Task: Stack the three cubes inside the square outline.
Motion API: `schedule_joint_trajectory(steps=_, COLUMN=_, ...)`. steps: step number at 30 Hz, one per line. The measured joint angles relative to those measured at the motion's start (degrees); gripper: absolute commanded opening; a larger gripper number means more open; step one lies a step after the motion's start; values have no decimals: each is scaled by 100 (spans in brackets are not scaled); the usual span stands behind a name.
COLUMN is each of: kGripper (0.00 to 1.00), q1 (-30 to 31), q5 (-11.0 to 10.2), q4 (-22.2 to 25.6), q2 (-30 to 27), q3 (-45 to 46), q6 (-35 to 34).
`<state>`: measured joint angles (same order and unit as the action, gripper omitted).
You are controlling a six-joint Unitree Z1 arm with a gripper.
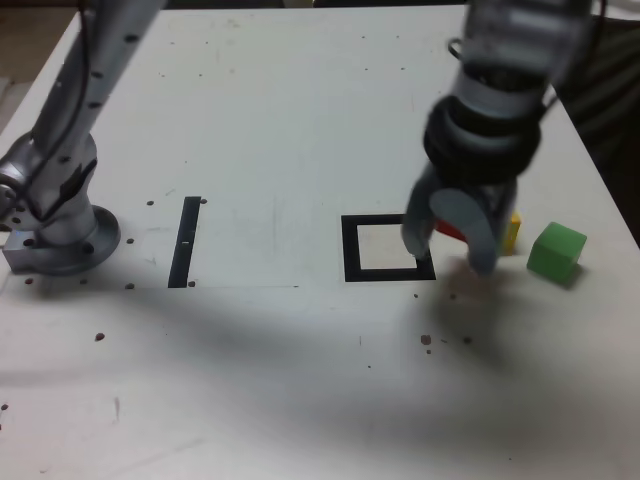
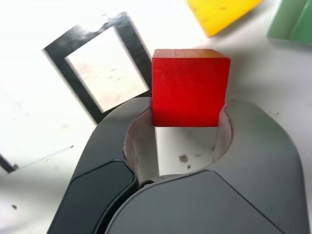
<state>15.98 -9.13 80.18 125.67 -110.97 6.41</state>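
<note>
My gripper (image 1: 450, 250) is a little above the table just to the exterior view's right of the square outline (image 1: 350, 250). Its jaws are shut on the red cube (image 2: 190, 87), which touches both of them in the wrist view. Only a sliver of the red cube (image 1: 452, 232) shows between the fingers in the exterior view. The yellow cube (image 1: 512, 232) lies right behind the gripper, partly hidden by it, and the green cube (image 1: 556, 250) sits further right. In the wrist view the square outline (image 2: 83, 35), the yellow cube (image 2: 222, 12) and the green cube (image 2: 292, 22) lie beyond the held cube.
A narrow black strip (image 1: 185, 240) lies on the white table to the exterior view's left of the outline. The arm's base (image 1: 60, 230) stands at the far left edge. Dark specks dot the table surface.
</note>
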Motion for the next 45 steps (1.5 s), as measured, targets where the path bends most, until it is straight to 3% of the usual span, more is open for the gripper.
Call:
schedule_joint_trajectory(steps=6, kGripper=36, q1=0, q5=84, q4=-253, q2=-428, q3=678, q6=-635)
schedule_joint_trajectory(steps=10, kGripper=36, q1=0, q5=177, q4=-667, q2=-844, q3=1303, q6=-1128)
schedule_joint_trajectory(steps=17, kGripper=36, q1=-71, q5=368, q4=-1167, q2=-1098, q3=2042, q6=-1730)
schedule_joint_trajectory(steps=26, kGripper=36, q1=-220, q5=547, q4=-1635, q2=-1117, q3=2543, q6=-1904)
schedule_joint_trajectory(steps=41, kGripper=37, q1=-360, q5=620, q4=-1820, q2=-1051, q3=2803, q6=-1915)
schedule_joint_trajectory(steps=43, kGripper=44, q1=-384, q5=626, q4=-1847, q2=-1017, q3=2824, q6=-1907)
schedule_joint_trajectory(steps=45, kGripper=63, q1=-404, q5=630, q4=-1881, q2=-984, q3=2842, q6=-1877)
